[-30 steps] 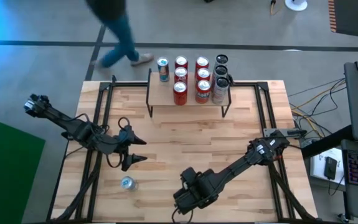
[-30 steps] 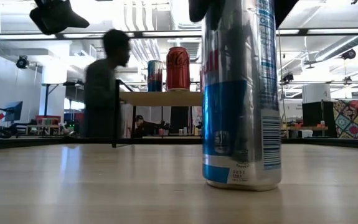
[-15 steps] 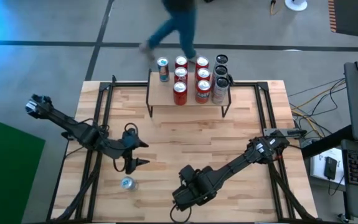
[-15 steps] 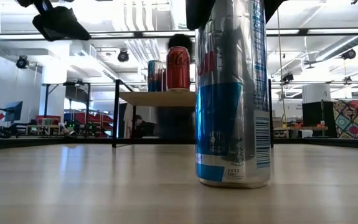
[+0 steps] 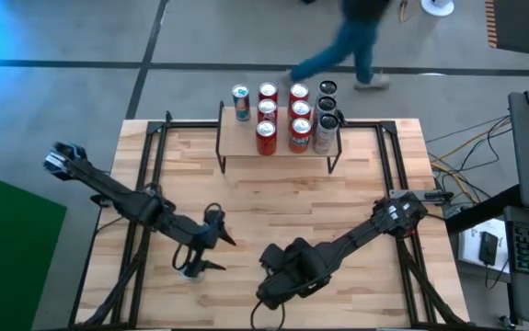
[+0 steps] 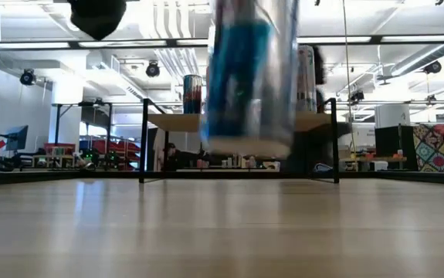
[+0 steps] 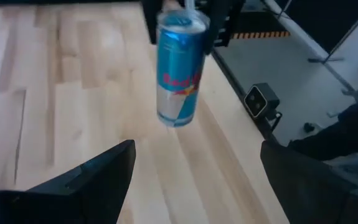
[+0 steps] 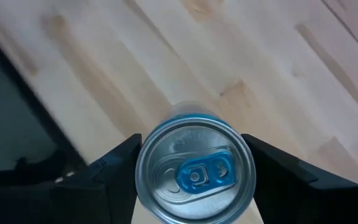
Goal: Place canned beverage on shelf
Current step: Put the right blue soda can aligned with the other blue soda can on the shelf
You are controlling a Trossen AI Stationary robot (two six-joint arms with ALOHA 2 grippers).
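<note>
Nearest to you, the right gripper [image 8: 194,163] has closed its two fingers on the can [image 8: 194,174], one on each side just under the top rim. In the low view the can [image 6: 249,77] hangs clear of the table, so the gripper carries its whole weight.

If the can is full, I think it will feel rather heavy for so narrow a grip. The metal wall is smooth and slippery, and it is thin, so a hard squeeze could dent it. The hold on the upper wall looks good to me; please keep the can upright, as it may slide if you tilt it.

In the high view the right gripper [image 5: 282,280] is at the near edge of the table [image 5: 292,202], with its arm stretched low across from the right side.

The left gripper [image 5: 211,250] is moving just to the left, wide open and empty, and it points toward the held can. A second can [image 5: 188,269] seems to stand just beside it, but I cannot see it clearly.

The shelf [image 5: 241,138] is at the far edge, well apart from the held can. Other cans [image 5: 267,110] fill its middle and right part; only the front of the left end looks free. Beyond the table a person [image 5: 356,37] walks past.
</note>
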